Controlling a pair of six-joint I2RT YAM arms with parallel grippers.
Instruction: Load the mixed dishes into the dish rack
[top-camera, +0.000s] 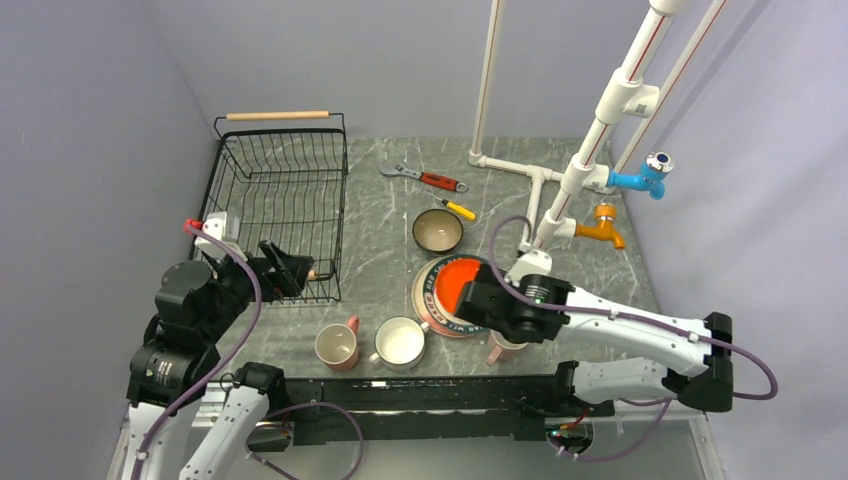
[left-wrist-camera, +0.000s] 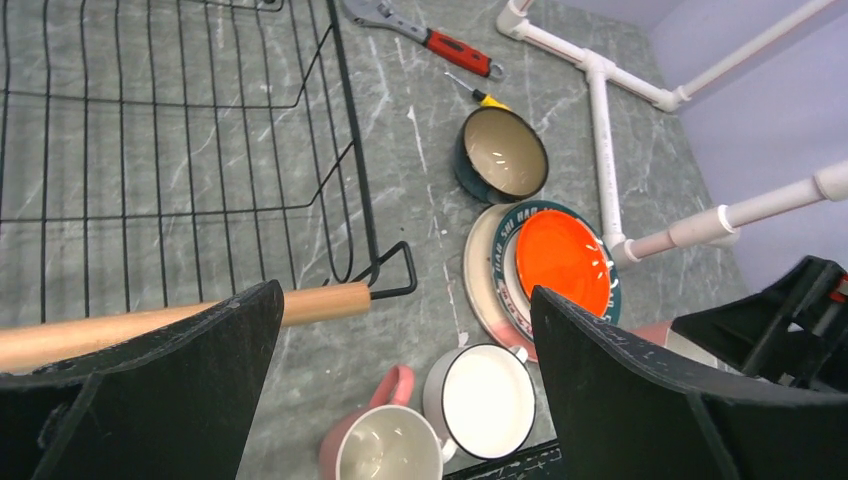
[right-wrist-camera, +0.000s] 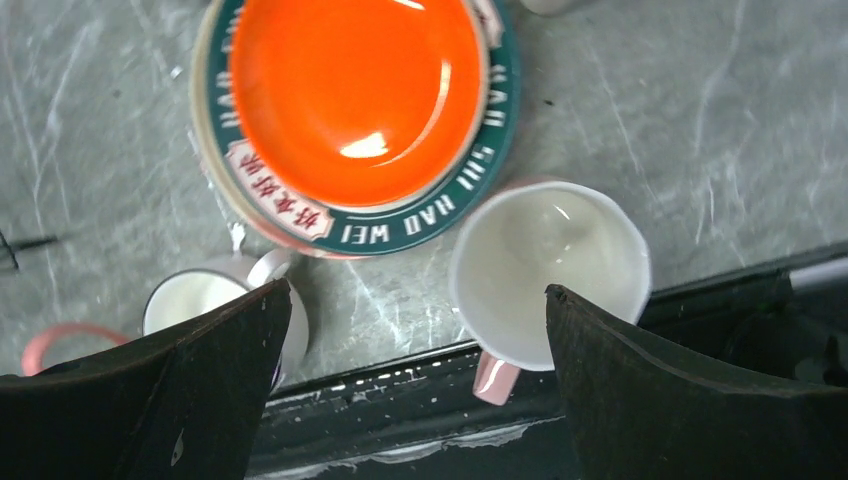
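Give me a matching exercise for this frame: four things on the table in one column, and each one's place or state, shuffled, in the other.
Things:
1. orange-red plate
2. dark teal bowl
3. dish rack
4. white mug

Places or states:
A. holds no dishes
B. beside the yellow-handled screwdriver
C. next to a pink mug, by the table's near edge
D. stacked on the lettered-rim plate

Pairs: 1-D, 2-B, 3-A, 4-C

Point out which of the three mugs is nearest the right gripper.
The pink mug with a pale inside, directly below the open right gripper; the white mug and the other pink mug stand further left.
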